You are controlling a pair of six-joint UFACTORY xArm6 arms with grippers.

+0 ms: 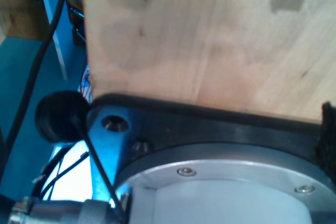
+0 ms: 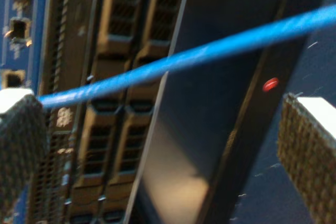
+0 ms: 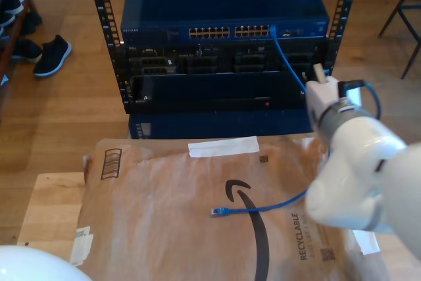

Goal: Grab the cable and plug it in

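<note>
Brown cardboard sheet [image 3: 171, 215] covers the wooden table [image 3: 49, 208]; blue cable [image 3: 263, 207] lies on it

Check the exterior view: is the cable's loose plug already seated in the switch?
No. The loose plug lies on the brown paper; the cable enters the switch at its other end.

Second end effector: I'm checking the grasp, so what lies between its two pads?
Nothing; the cable passes beyond the fingertips of my second end effector, in the second wrist view.
</note>
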